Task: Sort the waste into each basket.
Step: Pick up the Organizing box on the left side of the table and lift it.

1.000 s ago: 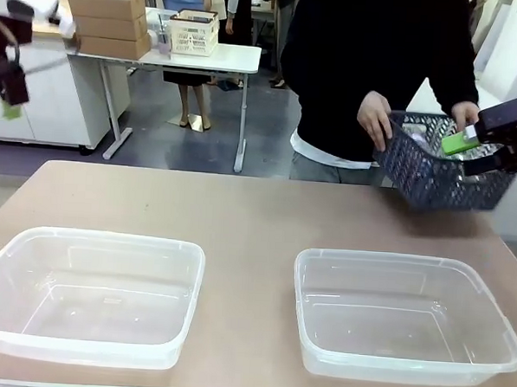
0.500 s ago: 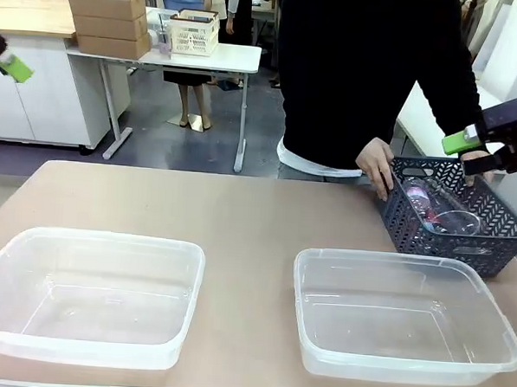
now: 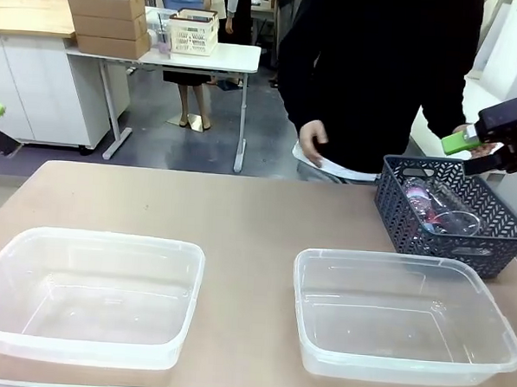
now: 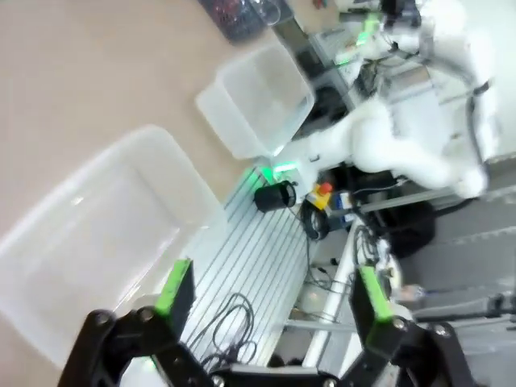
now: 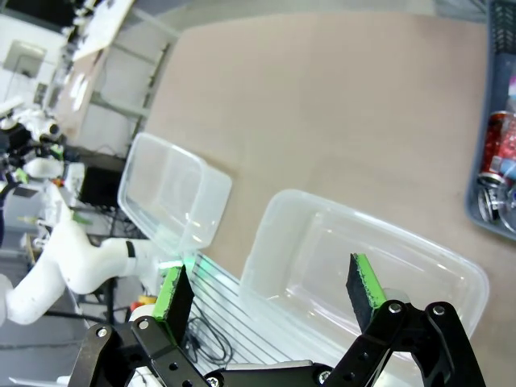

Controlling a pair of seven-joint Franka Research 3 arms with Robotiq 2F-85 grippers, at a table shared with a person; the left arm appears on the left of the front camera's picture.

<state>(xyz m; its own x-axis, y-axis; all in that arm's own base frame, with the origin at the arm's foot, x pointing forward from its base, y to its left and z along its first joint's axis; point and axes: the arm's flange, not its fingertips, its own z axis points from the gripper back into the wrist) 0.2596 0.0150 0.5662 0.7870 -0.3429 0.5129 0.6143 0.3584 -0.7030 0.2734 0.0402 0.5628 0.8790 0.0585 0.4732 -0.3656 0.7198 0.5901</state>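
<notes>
Step in hand: start of sort, nothing picked yet. Waste (image 3: 438, 213), i.e. clear bottles and a red can (image 5: 497, 143), lies in the lattice basket (image 3: 425, 237) at table's far right, just behind a clear tub (image 3: 320, 335).

Person's hand (image 3: 313, 144) is apart from basket.

Right gripper (image 5: 270, 282): jaws spread wide, holds nothing, in air near basket's far side.

Left gripper (image 4: 272, 290): likewise spread, touches nothing, off table's left edge.

Next move, by judgement: right arm drops into basket, jaws astride one item.

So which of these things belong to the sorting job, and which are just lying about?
Job: dark lattice basket, clear bottle and red can inside it; the two big clear tubs, probably.
Lying about: cardboard boxes and cream basket on the far table.
</notes>
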